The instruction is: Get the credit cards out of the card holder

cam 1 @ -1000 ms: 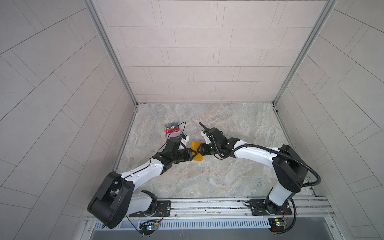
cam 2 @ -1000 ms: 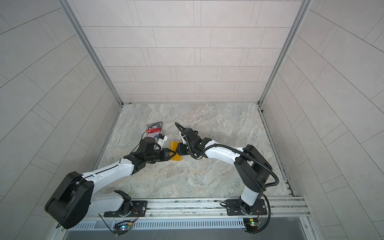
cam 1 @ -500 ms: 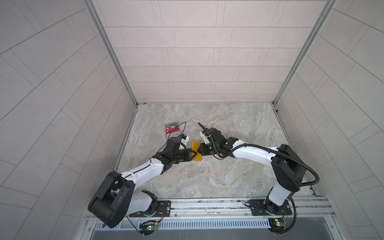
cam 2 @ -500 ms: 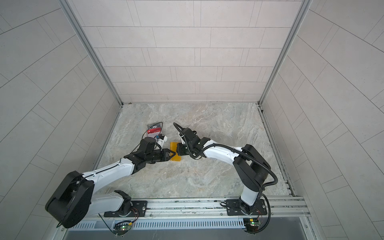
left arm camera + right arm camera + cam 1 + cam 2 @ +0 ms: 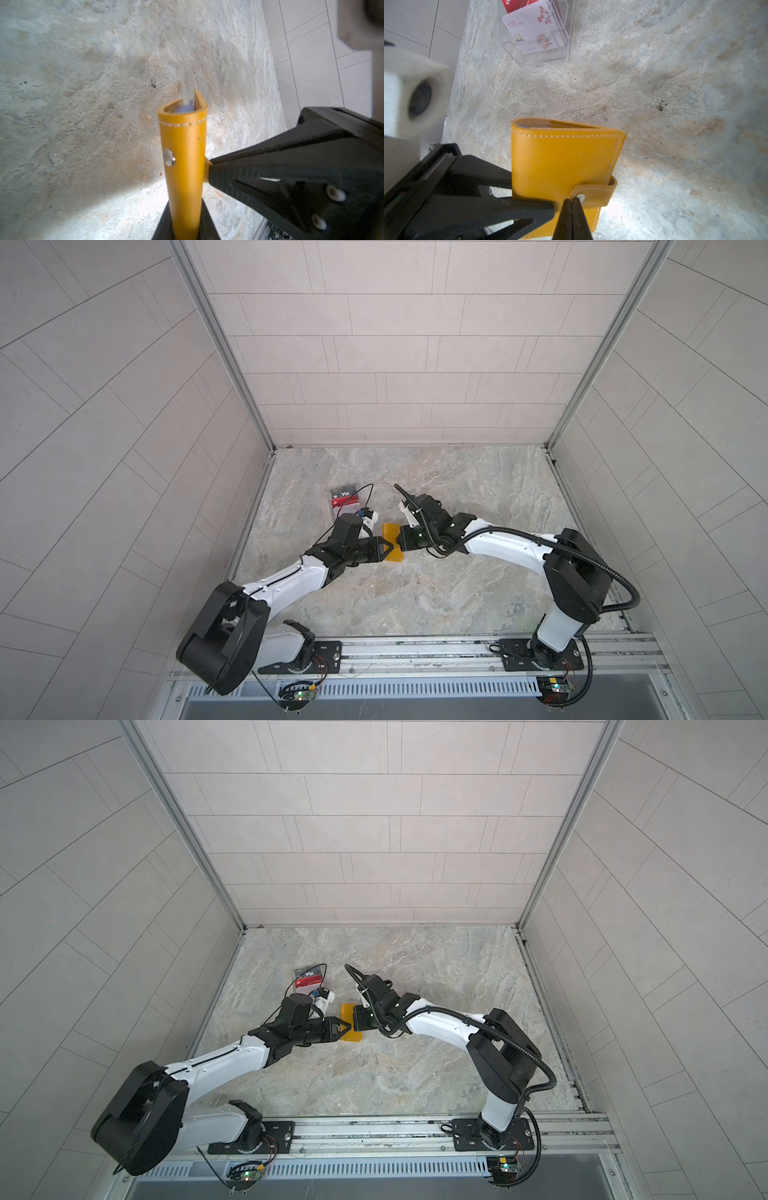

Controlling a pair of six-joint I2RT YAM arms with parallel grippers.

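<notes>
card holder (image 5: 392, 542): is held on edge near mid-frame in both top views, tab snapped shut | left fingers (image 5: 387, 549): are clamped on its spine side | right fingers (image 5: 569, 212): are pressed together at the tab; whether it is pinched cannot be told

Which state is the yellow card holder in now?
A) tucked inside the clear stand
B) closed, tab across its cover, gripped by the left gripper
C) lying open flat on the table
B: the card holder is closed with its snap tab lying across the front cover, and the left gripper clamps its spine edge.
</notes>
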